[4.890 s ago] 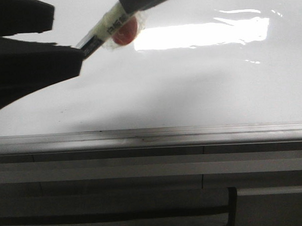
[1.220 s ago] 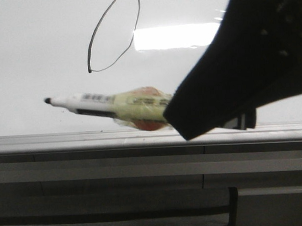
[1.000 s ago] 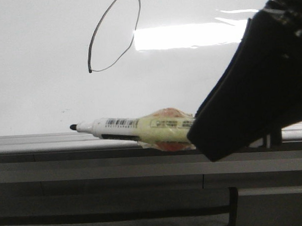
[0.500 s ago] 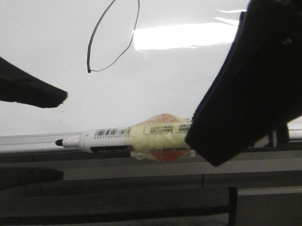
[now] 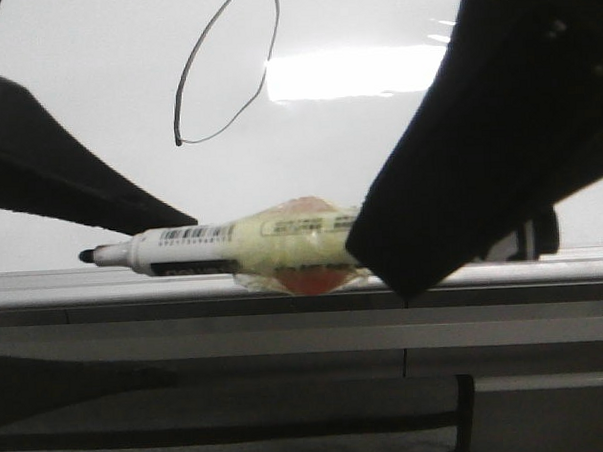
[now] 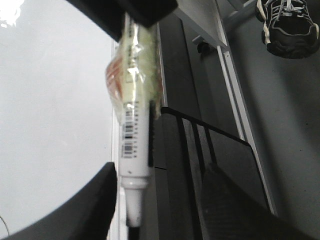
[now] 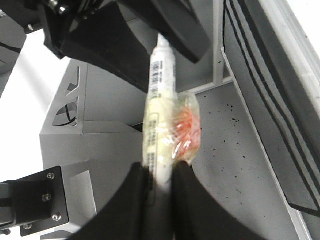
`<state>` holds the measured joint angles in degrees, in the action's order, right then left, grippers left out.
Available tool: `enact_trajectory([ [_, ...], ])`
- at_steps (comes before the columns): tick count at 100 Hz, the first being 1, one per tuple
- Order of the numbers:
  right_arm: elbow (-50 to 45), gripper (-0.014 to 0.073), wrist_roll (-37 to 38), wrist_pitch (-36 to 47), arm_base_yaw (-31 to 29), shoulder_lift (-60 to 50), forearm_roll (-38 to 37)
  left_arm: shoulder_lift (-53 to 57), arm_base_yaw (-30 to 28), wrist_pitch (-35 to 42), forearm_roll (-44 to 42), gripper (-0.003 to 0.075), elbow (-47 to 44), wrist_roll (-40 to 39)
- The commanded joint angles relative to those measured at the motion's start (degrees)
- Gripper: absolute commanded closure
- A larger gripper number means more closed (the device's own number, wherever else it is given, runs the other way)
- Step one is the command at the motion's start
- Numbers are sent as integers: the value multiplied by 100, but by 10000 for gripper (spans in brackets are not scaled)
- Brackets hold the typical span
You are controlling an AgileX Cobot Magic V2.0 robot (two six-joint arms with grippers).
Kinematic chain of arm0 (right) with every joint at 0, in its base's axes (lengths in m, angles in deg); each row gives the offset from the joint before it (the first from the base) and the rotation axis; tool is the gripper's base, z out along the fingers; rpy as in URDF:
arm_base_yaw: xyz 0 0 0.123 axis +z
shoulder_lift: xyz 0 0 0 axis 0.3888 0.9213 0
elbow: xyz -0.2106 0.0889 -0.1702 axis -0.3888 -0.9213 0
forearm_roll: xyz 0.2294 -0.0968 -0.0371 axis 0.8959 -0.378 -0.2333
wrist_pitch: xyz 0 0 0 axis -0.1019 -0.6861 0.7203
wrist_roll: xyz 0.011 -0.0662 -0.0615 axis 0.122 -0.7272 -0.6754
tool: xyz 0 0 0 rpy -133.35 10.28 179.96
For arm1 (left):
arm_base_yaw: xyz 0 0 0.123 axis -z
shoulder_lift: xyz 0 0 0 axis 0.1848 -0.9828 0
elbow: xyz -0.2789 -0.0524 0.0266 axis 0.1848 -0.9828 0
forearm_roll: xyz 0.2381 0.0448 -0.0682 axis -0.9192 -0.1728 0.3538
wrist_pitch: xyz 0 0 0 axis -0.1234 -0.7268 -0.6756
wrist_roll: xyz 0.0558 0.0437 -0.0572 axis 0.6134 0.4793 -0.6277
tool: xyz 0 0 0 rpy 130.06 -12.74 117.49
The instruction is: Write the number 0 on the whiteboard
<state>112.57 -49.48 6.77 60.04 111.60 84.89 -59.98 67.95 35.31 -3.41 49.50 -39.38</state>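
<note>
Gripping marker [image 5: 232,247]: right pincer [image 7: 159,182]

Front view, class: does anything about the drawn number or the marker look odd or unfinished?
Yes. The number 0 on the whiteboard slants and its outline meets in a dark dot at the lower left end. The marker, held by the right gripper, has crinkled plastic taped around its barrel.

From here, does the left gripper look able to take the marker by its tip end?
Probably yes. The left gripper is open with the marker tip between its fingers, nothing in between; the right gripper holds the far end.
</note>
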Motion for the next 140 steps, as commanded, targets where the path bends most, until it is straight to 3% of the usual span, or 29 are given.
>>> enact_trajectory([
  [1, 190, 662, 14, 78, 20, -89, 293, 37, 33, 328, 40, 365, 202, -21],
  [43, 190, 662, 14, 433, 263, -84, 296, 37, 33, 521, 40, 396, 202, -21],
  [105, 517, 662, 14, 139, 263, 220, 344, 37, 33, 713, 40, 410, 202, -21],
  [129, 516, 662, 14, 54, 263, 232, 344, 37, 33, 701, 40, 588, 202, -21],
  [140, 516, 662, 144, 97, 263, 232, 194, 37, 33, 701, 40, 610, 202, -21],
])
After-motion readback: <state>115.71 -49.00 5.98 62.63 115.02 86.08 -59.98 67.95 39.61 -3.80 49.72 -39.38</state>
